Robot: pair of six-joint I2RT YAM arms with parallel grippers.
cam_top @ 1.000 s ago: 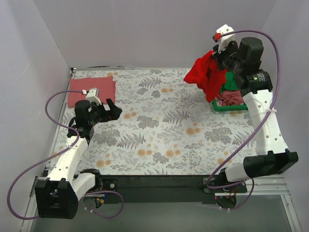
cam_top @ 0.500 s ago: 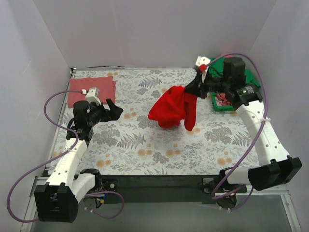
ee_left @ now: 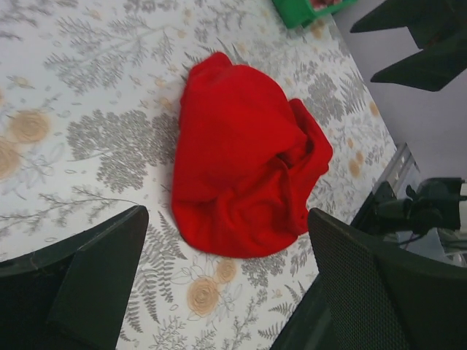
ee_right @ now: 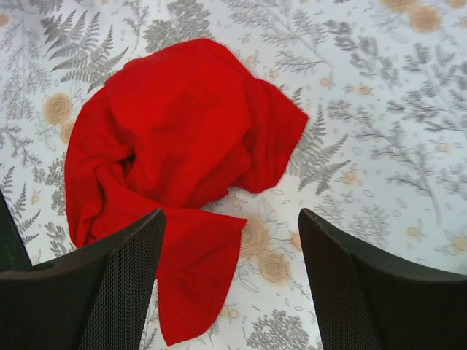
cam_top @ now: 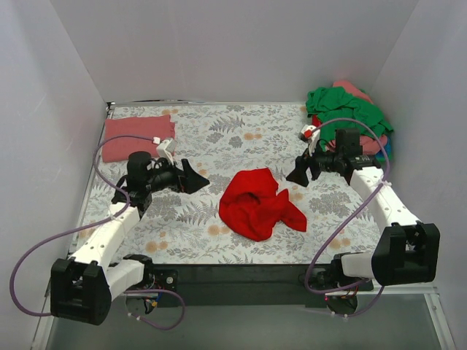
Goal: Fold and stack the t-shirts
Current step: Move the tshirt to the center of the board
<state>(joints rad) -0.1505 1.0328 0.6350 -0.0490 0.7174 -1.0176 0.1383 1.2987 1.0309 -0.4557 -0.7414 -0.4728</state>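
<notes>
Red tee dropped; folds hidden.

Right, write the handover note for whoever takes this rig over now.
Left gripper: open, empty, just left of the red t-shirt.
Right gripper: open, empty, just right of it.
Red t-shirt: crumpled and unfolded on the tablecloth.
Done: one salmon-pink t-shirt folded at the far left corner.
To do: fold the red one, stack it there, then the green t-shirt and pink t-shirt heaped far right.
</notes>
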